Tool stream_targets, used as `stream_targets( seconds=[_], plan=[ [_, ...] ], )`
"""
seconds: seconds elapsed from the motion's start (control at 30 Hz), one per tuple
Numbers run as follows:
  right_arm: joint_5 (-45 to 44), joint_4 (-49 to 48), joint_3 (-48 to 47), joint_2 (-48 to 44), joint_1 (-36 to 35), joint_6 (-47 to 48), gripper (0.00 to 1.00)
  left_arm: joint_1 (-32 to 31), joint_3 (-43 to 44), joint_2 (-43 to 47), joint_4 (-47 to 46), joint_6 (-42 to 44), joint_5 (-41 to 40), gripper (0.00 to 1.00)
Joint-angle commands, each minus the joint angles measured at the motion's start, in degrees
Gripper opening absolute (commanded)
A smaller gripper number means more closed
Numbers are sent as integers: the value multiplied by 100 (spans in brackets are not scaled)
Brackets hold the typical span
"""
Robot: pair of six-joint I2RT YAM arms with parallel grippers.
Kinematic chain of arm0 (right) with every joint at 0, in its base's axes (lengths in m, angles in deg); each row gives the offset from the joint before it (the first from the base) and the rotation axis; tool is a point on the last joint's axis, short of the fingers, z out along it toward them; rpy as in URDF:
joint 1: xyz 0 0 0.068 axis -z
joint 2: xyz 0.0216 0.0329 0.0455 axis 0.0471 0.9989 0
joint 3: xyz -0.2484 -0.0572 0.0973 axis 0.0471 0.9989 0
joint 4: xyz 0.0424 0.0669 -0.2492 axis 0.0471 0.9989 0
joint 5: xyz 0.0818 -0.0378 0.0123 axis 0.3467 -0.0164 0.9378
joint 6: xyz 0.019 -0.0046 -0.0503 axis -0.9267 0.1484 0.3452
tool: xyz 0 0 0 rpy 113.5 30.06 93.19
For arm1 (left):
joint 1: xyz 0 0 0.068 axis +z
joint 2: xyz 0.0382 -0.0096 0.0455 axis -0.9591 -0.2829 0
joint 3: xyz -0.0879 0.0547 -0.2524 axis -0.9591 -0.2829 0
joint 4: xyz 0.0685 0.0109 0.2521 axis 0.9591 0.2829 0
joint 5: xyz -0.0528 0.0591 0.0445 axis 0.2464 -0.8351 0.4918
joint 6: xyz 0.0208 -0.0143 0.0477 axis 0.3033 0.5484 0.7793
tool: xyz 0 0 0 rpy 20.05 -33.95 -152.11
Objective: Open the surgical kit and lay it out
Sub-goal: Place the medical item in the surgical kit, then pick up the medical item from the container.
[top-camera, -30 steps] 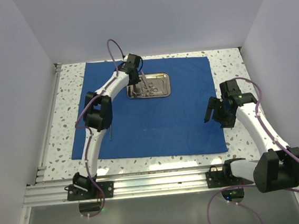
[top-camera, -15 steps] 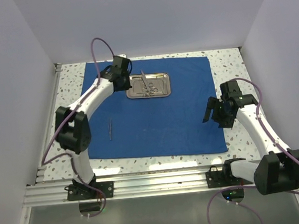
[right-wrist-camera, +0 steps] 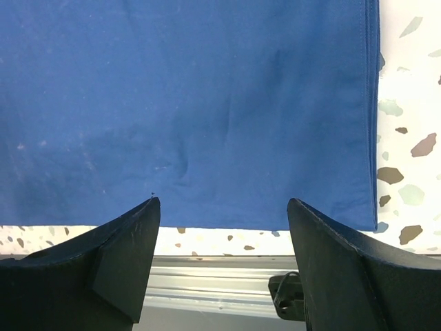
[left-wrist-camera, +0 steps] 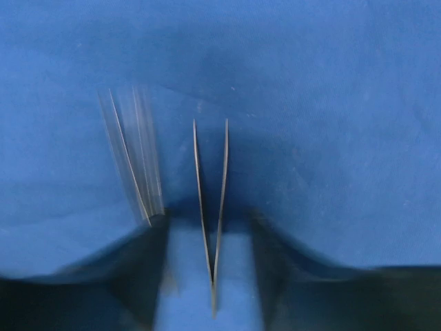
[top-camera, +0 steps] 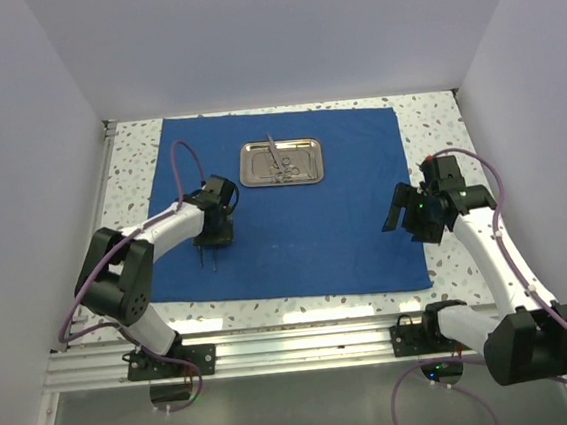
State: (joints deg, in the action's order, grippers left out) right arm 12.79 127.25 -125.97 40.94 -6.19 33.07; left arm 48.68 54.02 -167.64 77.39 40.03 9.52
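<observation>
Left claw [top-camera: 209, 242]: shifted from steel tray [top-camera: 303, 156] at 12 o'clock to cloth wrap [top-camera: 315, 229], 8 o'clock; parted.
Tweezers [left-wrist-camera: 213, 279]: within the gap, untouched, apart from tray for layout.
Right claw [right-wrist-camera: 222, 203]: spread, empty, parked at 4 o'clock.

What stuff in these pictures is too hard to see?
1. Top view: the tools in the tray are too small to tell apart.
2. Left wrist view: the silver thing beside the tweezers is smeared by blur, so I cannot name it.
3. Top view: the left pincer covers part of those tweezers.
4. Right wrist view: the tray lies outside its edges; it sees cloth and table.
</observation>
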Motion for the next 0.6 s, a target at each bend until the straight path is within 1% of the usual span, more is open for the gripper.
stream_targets(
  seconds=[0.0,0.03,0.07,0.1,0.13,0.17,0.2,0.27,0.3,0.33,0.37,0.4,0.43,0.47,0.5,0.53,0.57],
  plan=[
    [191,18,65,-209,-21,114,78,-25,185,353,-560,-41,-271,65],
    [191,18,74,-236,-21,106,78,-25,273,397,-560,-32,-306,70],
    [191,18,83,-262,-21,106,78,-25,405,388,-560,11,-333,77],
    [183,9,92,-280,-29,106,78,-25,737,353,-551,29,-385,79],
    [165,27,92,-323,-21,97,78,-25,940,196,-542,82,-377,80],
    [156,27,92,-324,-21,97,78,-25,1177,64,-525,117,-360,78],
    [148,36,83,-341,-21,88,78,-25,1693,-76,-446,135,-325,76],
    [104,62,57,-342,-21,70,78,-25,2275,-656,-367,179,-246,72],
    [86,114,39,-342,-29,62,78,-25,2861,-866,-245,161,-202,71],
    [60,132,4,-342,-21,62,78,-25,3154,-1295,-191,144,-184,68],
    [25,150,-13,-350,-21,44,78,-25,3705,-1508,-95,135,-97,68],
    [7,228,-57,-350,-29,35,78,-17,3963,-1910,-68,126,-52,67],
    [-28,255,-75,-368,-29,26,78,-25,4209,-2115,-33,117,-17,65],
    [-80,281,-110,-385,-21,18,78,-25,4699,-2317,63,74,1,65],
    [-125,386,-163,-412,-21,9,78,-25,4948,-2710,116,65,10,64],
    [-168,422,-180,-429,-21,0,78,-25,5185,-2914,178,56,10,63],
    [-204,457,-198,-456,-29,-26,78,-25,5657,-3108,274,47,27,63]
  ],
)
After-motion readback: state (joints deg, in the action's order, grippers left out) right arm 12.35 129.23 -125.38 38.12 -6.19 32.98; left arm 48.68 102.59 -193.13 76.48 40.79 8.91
